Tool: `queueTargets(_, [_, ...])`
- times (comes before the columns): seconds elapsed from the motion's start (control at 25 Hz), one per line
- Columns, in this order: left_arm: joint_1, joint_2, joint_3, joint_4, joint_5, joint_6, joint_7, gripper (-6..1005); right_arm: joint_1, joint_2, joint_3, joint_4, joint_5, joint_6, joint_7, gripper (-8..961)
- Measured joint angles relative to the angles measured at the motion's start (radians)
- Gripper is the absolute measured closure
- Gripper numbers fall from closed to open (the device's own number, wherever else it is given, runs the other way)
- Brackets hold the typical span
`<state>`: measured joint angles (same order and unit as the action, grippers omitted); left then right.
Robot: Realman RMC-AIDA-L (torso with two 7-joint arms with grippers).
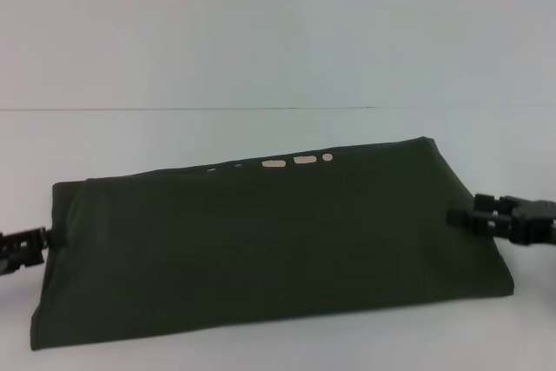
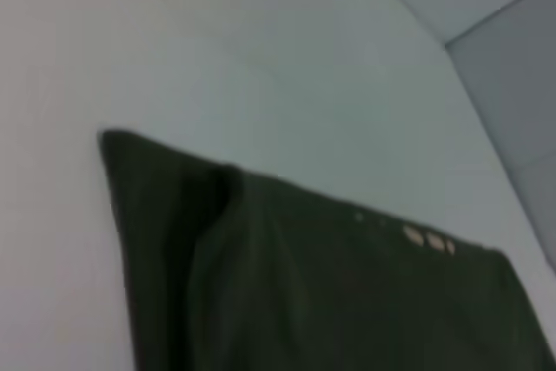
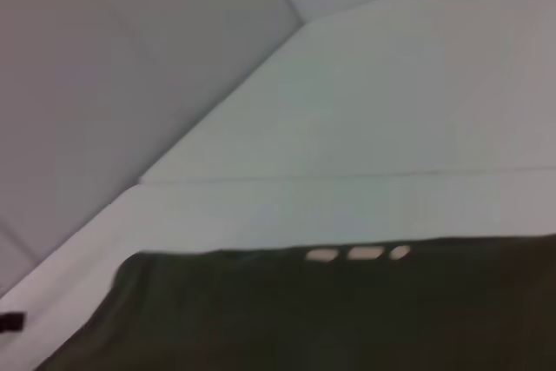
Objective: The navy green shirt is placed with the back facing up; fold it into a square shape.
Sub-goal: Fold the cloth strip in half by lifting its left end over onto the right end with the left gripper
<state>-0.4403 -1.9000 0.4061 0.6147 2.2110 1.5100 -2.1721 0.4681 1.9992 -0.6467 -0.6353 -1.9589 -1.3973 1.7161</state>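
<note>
The navy green shirt (image 1: 278, 249) lies on the white table (image 1: 261, 136) as a wide, flat rectangle, plain side up. A few pale cream marks (image 1: 295, 161) peek out along its far edge. My left gripper (image 1: 39, 245) sits at the shirt's left edge, low over the table. At the right edge, my right gripper (image 1: 456, 217) reaches just over the fabric. The left wrist view shows the shirt (image 2: 330, 301) with a fold ridge near one corner. In the right wrist view the shirt (image 3: 347, 319) and its cream marks (image 3: 356, 254) fill the lower part.
Bare white table surface (image 1: 278, 58) stretches behind the shirt to a seam line and a pale wall beyond. Narrow strips of table show in front of the shirt and at both sides.
</note>
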Motion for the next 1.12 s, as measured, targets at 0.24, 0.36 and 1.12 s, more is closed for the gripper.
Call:
queueTargets(0.24, [-0.015,-0.001,0.001,0.02,0.112,0.029,-0.057,222,-0.052,-0.003,-0.001,-0.001,0.0,-0.09,-0.12,26])
queueTargets(0.36, [-0.018,0.0,-0.005,0.022,0.117,0.005,-0.098,223,-0.057,-0.003,-0.001,0.004,0.0,-0.094,-0.143,26])
queueTargets(1.12, [-0.077,0.003,0.051,0.0,0.142,-0.168,-0.247,222,0.086,0.094,-0.113,-0.003,-0.036,-0.077,-0.619,25])
